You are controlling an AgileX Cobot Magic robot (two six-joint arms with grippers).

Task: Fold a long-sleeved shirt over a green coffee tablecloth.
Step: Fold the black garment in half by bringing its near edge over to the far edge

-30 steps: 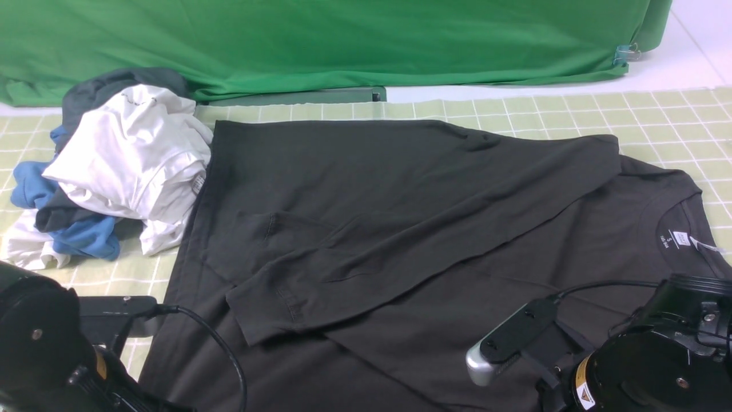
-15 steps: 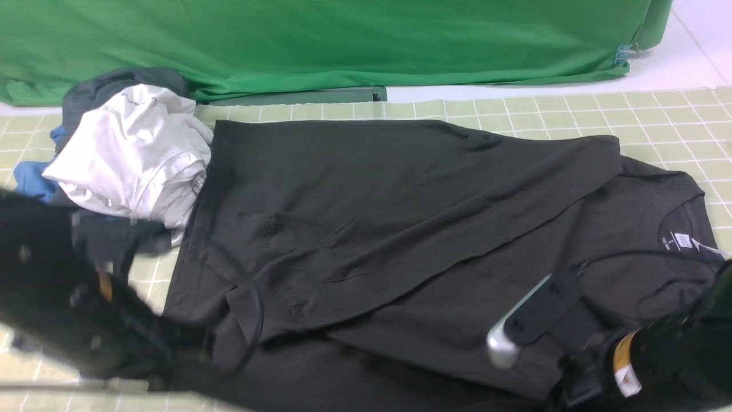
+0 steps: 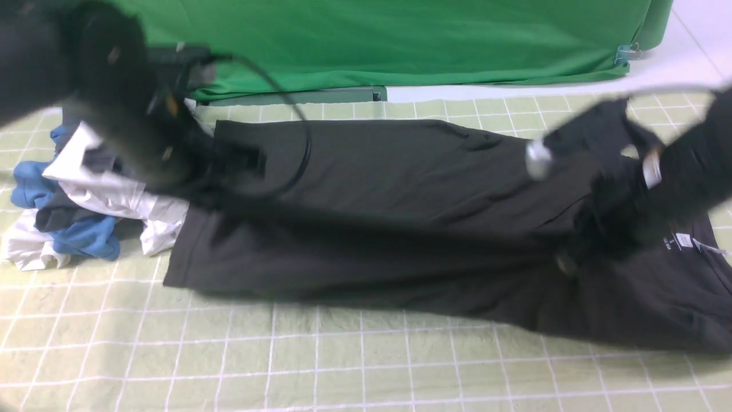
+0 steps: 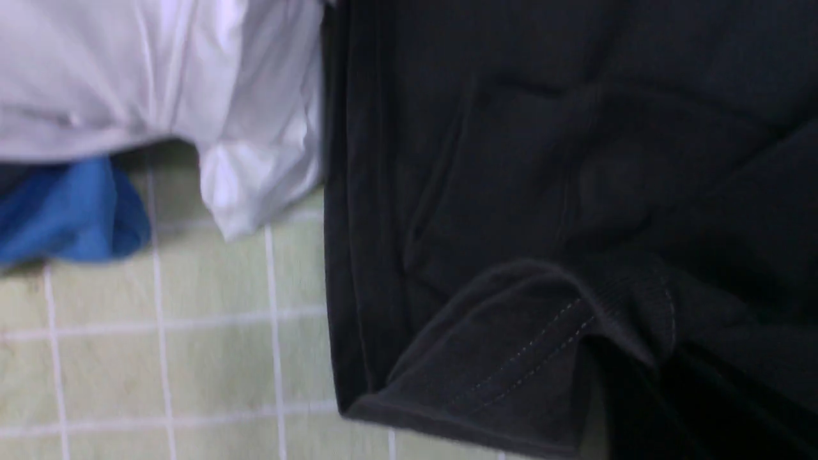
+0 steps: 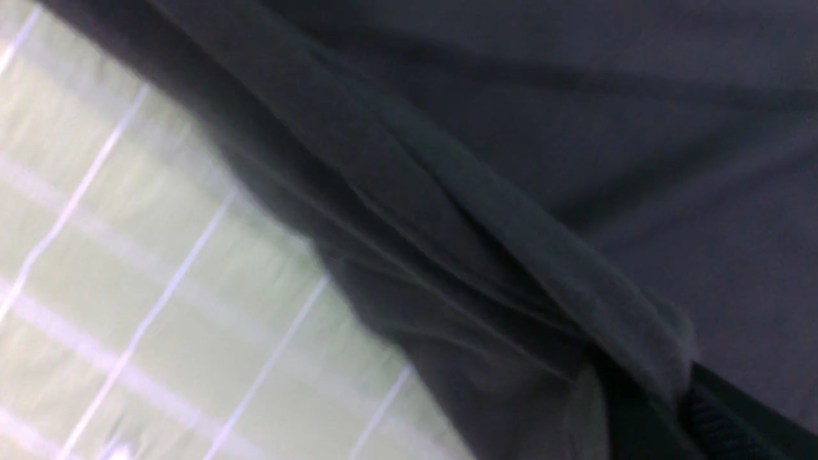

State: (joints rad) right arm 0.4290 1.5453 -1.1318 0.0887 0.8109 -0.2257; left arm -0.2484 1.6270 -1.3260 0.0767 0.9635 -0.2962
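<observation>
— Any markings?
— We note a white neck label [image 3: 681, 240] on the long-sleeved shirt [image 3: 400, 189]; its print is too blurred to read.
— And the pincers?
— We find the left gripper [image 4: 629, 383] and the right gripper [image 5: 668, 399] each clamped on the shirt's near edge. The rest of the shirt lies on the green coffee tablecloth [image 3: 343, 355].

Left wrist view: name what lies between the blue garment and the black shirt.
In the left wrist view: a corner of the white garment and bare green coffee tablecloth, up to the long-sleeved shirt.
</observation>
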